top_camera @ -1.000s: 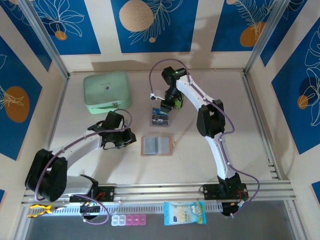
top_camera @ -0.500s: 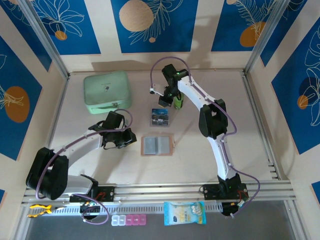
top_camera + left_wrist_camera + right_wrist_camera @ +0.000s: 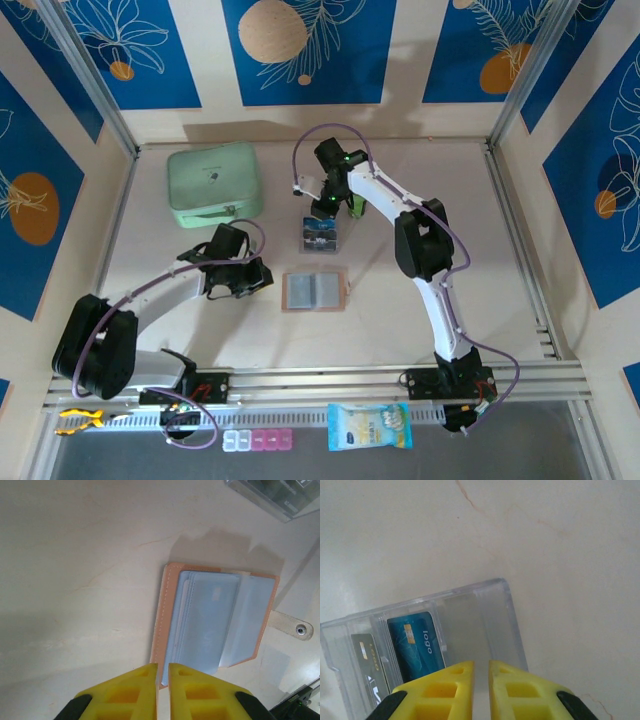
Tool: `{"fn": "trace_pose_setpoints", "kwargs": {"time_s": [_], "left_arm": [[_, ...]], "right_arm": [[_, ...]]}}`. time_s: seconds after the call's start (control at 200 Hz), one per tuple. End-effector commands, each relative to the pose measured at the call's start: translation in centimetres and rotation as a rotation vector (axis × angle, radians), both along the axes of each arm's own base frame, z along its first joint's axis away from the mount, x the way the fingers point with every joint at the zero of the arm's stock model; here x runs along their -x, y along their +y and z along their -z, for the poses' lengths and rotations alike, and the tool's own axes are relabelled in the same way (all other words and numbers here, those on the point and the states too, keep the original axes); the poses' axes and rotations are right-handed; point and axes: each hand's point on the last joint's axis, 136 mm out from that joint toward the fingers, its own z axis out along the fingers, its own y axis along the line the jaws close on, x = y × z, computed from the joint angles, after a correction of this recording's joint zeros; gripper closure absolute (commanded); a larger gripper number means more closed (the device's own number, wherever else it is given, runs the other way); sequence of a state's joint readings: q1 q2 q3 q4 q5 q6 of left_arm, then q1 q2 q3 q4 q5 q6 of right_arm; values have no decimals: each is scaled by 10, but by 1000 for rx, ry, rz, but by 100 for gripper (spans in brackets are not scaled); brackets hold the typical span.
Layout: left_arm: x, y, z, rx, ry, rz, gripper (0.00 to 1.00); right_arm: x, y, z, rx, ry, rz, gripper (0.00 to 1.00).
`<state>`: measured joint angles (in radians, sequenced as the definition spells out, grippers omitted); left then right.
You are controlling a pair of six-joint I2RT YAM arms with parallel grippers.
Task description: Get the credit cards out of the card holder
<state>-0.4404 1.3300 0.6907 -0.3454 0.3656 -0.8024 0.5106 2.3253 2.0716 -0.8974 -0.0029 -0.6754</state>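
Note:
The card holder (image 3: pixel 315 291) lies open and flat mid-table, tan-pink outside with pale blue-grey pockets (image 3: pixel 215 620) and a snap tab (image 3: pixel 292 626). My left gripper (image 3: pixel 265 278) sits just left of it. Its yellow fingers (image 3: pixel 163 667) are slightly open, empty, at the holder's near corner. Two credit cards lie in a clear box (image 3: pixel 470 610): a blue one (image 3: pixel 415 647) and a dark grey one (image 3: pixel 370 660). My right gripper (image 3: pixel 328 208) hovers over the box's far edge (image 3: pixel 321 236), fingers (image 3: pixel 481 664) slightly open, holding nothing.
A mint-green zip case (image 3: pixel 214 182) lies at the back left. A green cylinder (image 3: pixel 357 207) stands beside the right wrist. A snack packet (image 3: pixel 368 426) and pill organiser (image 3: pixel 258 440) lie in front of the rail. The clear box's corner (image 3: pixel 280 495) lies beyond the holder.
The right gripper has shifted a little left and back above the clear box, its wrist turning, and its jaws have come closer together. The left arm and the card holder have stayed put.

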Motion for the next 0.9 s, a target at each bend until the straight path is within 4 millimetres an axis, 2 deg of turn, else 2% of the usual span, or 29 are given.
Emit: {"fn": "trace_pose_setpoints", "kwargs": {"time_s": [0.0, 0.175, 0.335, 0.43, 0.53, 0.69, 0.895], "left_arm": [[-3, -3, -2, 30, -6, 4, 86], [-8, -14, 2, 58, -8, 24, 87], [-12, -29, 10, 88, 11, 48, 88], [-12, -36, 14, 87, 18, 68, 89], [-11, -40, 17, 90, 25, 79, 89], [-7, -46, 25, 97, 47, 103, 90], [3, -47, 38, 65, 81, 116, 92]], "right_arm": [[-2, 3, -44, -59, -75, 46, 82], [10, 4, -62, -145, -22, 216, 81], [41, 16, -77, -323, 134, 423, 81], [58, 17, -75, -382, 240, 572, 81], [86, 24, -69, -441, 343, 650, 82], [125, 26, -52, -426, 478, 813, 87], [174, 27, -17, -332, 726, 945, 87]]}}
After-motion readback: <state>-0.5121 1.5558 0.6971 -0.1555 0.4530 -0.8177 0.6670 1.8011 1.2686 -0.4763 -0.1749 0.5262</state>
